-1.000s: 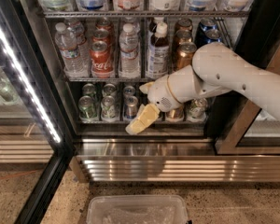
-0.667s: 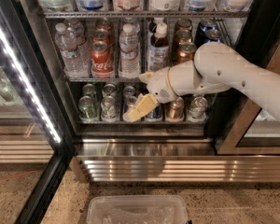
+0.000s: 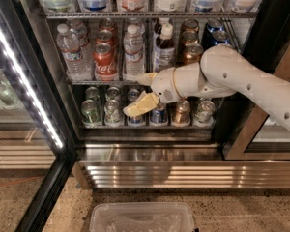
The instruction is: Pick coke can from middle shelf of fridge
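The fridge (image 3: 150, 174) stands open in front of me. Its middle shelf (image 3: 87, 82) is a wire rack with lanes of water bottles and cans. The red coke can (image 3: 105, 62) stands at the front of the second lane from the left, with more red cans behind it. My gripper (image 3: 142, 92) is at the front edge of this shelf, to the right of and a little below the coke can, in front of a water bottle (image 3: 134, 52). Its cream fingers are spread, one at the rail and one hanging below it, and hold nothing.
Copper-brown cans (image 3: 192, 53) and blue cans (image 3: 217, 35) stand at the shelf's right. Short small cans (image 3: 90, 111) fill the rack below. A lit LED strip (image 3: 24, 81) runs down the left door frame. A clear plastic bin (image 3: 142, 217) sits on the floor.
My gripper has moved up and to the left, from the lower rack of small cans to the front rail of the middle shelf, closer to the coke can.
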`<control>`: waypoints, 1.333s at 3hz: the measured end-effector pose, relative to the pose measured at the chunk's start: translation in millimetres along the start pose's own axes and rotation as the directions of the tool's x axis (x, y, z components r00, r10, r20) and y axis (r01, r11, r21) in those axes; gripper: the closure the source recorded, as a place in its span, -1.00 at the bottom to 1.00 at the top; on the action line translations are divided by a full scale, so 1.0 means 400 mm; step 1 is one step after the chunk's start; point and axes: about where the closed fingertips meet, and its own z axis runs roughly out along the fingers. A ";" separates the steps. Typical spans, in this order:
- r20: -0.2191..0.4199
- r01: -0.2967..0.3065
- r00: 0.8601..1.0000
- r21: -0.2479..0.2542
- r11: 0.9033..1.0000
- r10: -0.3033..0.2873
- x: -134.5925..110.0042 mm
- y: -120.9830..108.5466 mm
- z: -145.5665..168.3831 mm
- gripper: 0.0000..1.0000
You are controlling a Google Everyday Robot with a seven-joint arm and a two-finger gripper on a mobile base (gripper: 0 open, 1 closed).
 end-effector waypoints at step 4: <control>0.020 0.082 0.996 -0.010 0.997 -0.082 -0.045 0.000 0.073 -0.72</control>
